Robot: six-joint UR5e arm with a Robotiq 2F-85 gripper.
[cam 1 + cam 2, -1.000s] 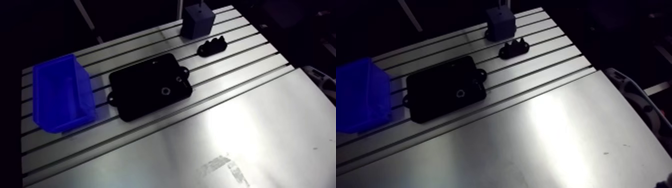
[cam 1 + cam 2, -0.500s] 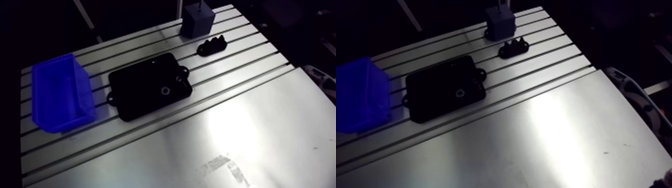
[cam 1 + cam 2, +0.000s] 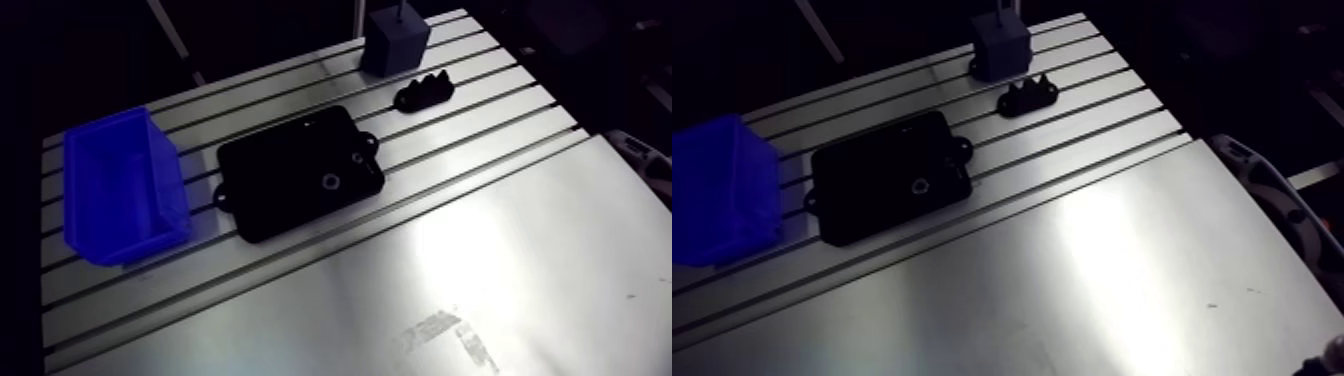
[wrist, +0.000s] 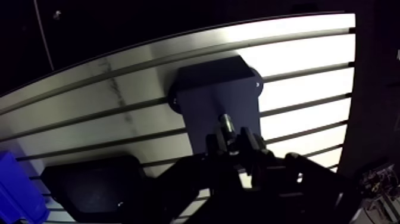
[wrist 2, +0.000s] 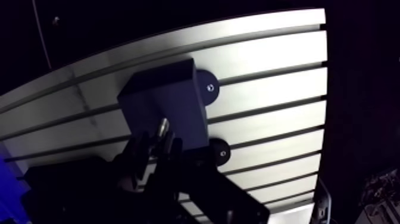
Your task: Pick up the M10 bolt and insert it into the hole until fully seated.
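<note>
The M10 bolt stands upright in a grey-blue block at the table's far edge; in the arm view only its thin shank shows. The wrist view has my gripper over the block, its dark fingers a little apart on either side of the bolt's top. They appear open, not pressed on it. A black plate with a small round hole lies mid-table. The gripper itself is out of the arm view.
A blue bin stands left of the black plate. A small black ridged piece lies just in front of the block. The slotted table runs wide and shiny toward the near side.
</note>
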